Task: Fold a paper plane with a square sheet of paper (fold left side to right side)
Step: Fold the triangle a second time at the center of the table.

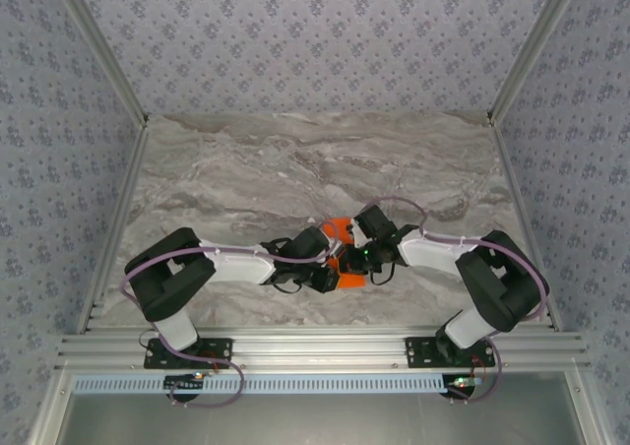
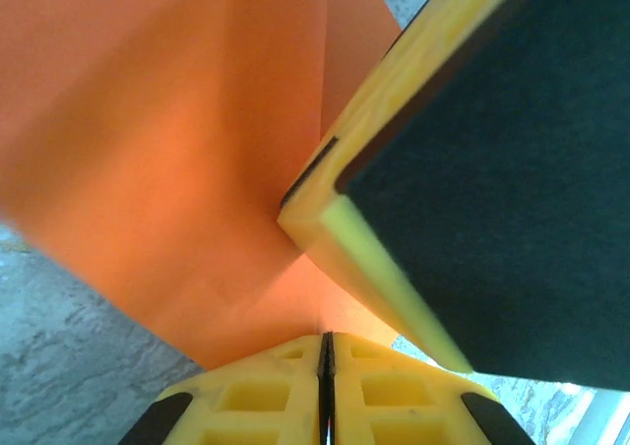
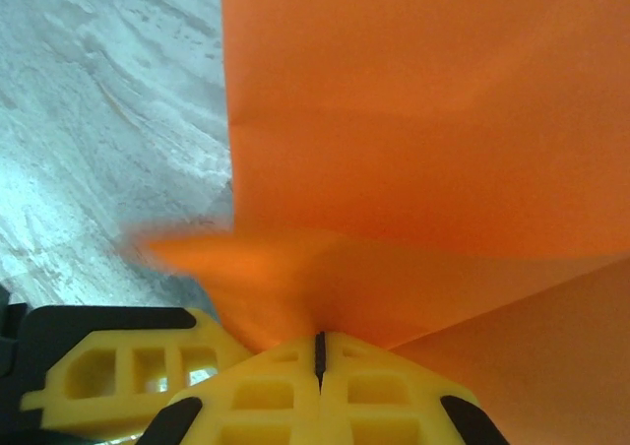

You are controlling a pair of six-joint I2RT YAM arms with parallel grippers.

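Note:
The sheet of paper [image 1: 340,231] is bright orange and creased into several folds, lying on the marble table between both arms. My left gripper [image 2: 325,341] is shut on its lower edge, the paper [image 2: 177,150] fanning up out of the closed jaws. My right gripper [image 3: 319,339] is shut on another fold of the paper [image 3: 413,120]. In the top view the left gripper [image 1: 330,268] and right gripper [image 1: 356,251] meet almost tip to tip at the paper. Whether it has a paper plane shape I cannot tell.
The right gripper's yellow finger with its black pad [image 2: 472,169] looms close in the left wrist view. The left gripper's yellow finger [image 3: 108,366] sits at the lower left of the right wrist view. The grey marble table [image 1: 295,159] is walled by metal rails [image 1: 315,347].

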